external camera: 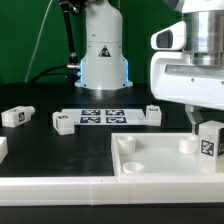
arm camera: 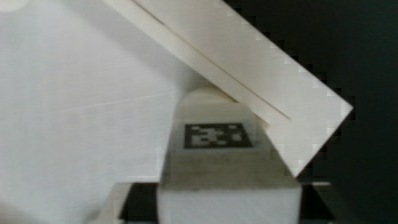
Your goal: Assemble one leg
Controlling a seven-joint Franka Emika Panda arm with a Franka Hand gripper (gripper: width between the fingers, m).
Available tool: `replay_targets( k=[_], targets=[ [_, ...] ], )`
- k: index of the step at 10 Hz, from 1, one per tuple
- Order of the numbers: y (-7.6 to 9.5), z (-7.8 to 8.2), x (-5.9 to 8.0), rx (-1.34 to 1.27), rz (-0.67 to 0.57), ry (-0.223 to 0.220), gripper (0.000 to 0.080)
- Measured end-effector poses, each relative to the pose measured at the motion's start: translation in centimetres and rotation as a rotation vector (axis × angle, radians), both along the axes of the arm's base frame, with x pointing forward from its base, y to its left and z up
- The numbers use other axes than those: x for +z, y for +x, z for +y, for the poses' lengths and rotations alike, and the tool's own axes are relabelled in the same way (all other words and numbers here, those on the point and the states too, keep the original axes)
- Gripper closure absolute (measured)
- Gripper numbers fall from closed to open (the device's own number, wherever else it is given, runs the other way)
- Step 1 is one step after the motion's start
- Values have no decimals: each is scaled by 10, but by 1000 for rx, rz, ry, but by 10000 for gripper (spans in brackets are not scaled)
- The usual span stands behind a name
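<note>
My gripper [external camera: 204, 126] hangs at the exterior view's right and is shut on the leg [external camera: 209, 140], a small white block with a black-and-white tag on its side. The leg stands upright over the near right corner of the large white panel [external camera: 150, 172]; I cannot tell whether it touches the panel. In the wrist view the leg [arm camera: 217, 150] sits between the two dark fingers [arm camera: 139, 202] of the gripper [arm camera: 217, 205], with the panel [arm camera: 89, 100] and its corner rim below.
Three loose legs lie on the black table: one at far left [external camera: 15, 116], one [external camera: 62, 122] beside the marker board [external camera: 100, 115], one [external camera: 152, 112] to the board's right. The robot base [external camera: 103, 60] stands behind. A white part [external camera: 3, 150] shows at the left edge.
</note>
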State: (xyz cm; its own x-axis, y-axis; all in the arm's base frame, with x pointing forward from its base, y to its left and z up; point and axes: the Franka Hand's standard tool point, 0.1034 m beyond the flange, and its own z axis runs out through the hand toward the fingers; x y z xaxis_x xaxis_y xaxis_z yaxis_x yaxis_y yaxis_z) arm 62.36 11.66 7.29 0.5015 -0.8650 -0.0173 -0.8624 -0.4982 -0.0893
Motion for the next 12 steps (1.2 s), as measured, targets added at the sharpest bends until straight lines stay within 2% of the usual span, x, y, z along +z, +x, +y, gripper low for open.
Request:
replay_targets(
  k=[3, 7, 11, 12],
  targets=[
    [-1, 1, 0, -345, 12, 38, 509],
    [-1, 2, 0, -669, 28, 63, 509],
    [-1, 1, -1, -722, 33, 70, 509],
    [-1, 1, -1, -682, 30, 66, 302]
  ],
)
